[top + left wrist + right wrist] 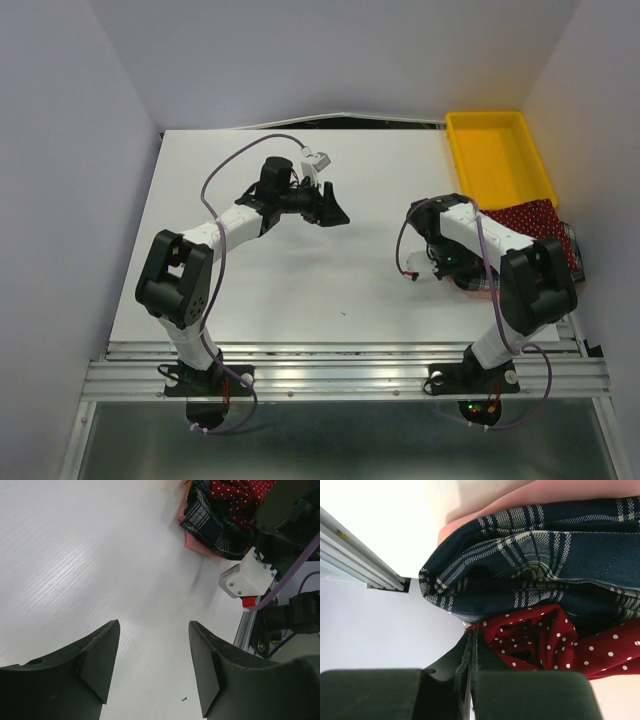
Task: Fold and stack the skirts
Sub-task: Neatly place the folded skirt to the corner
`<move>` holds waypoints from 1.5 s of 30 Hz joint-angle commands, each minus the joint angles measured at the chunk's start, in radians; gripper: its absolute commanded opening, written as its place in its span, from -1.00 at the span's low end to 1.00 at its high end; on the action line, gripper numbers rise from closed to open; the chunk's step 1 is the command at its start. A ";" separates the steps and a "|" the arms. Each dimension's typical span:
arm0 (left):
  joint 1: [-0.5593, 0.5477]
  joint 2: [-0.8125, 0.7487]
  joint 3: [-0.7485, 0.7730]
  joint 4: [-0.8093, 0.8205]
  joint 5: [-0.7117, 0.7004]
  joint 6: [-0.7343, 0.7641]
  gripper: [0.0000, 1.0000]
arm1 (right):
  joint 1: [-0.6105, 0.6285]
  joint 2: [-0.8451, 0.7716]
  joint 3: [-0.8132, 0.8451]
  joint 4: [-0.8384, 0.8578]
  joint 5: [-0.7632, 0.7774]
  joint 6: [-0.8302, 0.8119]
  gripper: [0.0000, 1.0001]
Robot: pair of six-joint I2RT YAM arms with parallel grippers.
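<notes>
The dark red dotted skirt (pixel 535 218) and the navy plaid skirt (pixel 478 284) lie bunched in a heap at the table's right edge. In the right wrist view the red skirt (pixel 540 635) lies against the plaid skirt (pixel 545 555). My right gripper (pixel 445 268) is at the heap's left side. Its fingers (pixel 472 632) are pressed together at a corner of the red skirt. My left gripper (pixel 330 208) is open and empty over the bare table, far left of the heap. In the left wrist view (pixel 154 625) both skirts (pixel 215 515) show at the top.
A yellow plastic tray (pixel 455 150) stands at the back right, behind the heap. A pink cloth (pixel 485 515) lies under the plaid skirt. The table's right edge and front rail (pixel 340 365) are close to the heap.
</notes>
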 commanded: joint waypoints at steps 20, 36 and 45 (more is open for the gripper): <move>0.007 -0.037 -0.013 0.047 0.037 -0.015 0.37 | 0.007 -0.413 -0.189 -0.057 0.113 -0.608 -0.78; 0.007 -0.056 0.002 0.035 0.083 0.002 0.37 | 0.007 -0.534 0.025 0.020 -0.379 -0.637 0.43; 0.008 -0.080 0.066 -0.117 0.021 0.092 0.38 | -0.080 -0.186 0.436 0.254 -0.463 0.196 -0.04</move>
